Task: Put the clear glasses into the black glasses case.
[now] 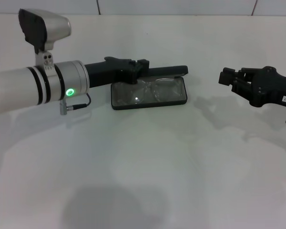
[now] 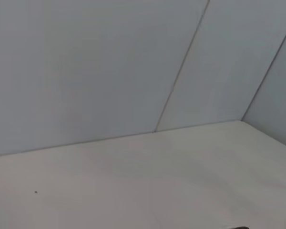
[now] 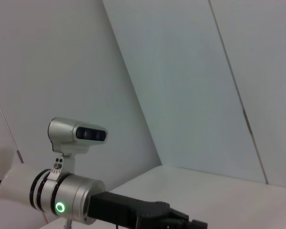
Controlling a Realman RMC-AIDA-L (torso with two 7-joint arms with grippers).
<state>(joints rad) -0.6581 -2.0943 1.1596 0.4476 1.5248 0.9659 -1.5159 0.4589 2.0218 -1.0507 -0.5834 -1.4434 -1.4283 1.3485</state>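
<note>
On the worktop (image 1: 148,167), the glasses (image 1: 150,90) lie inside the open case (image 1: 149,94). Left gripper (image 1: 139,67) sits at its rear-left corner, jaws unreadable; right gripper (image 1: 227,77) hovers apart, jaws unreadable.

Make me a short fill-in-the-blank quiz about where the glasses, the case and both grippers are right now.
1. The clear glasses lie ____ the black glasses case.
2. The case's lid is ____.
3. The ____ gripper is at the case's back edge.
4. The right gripper holds ____, off to the case's side.

Missing words: inside; open; left; nothing
</note>
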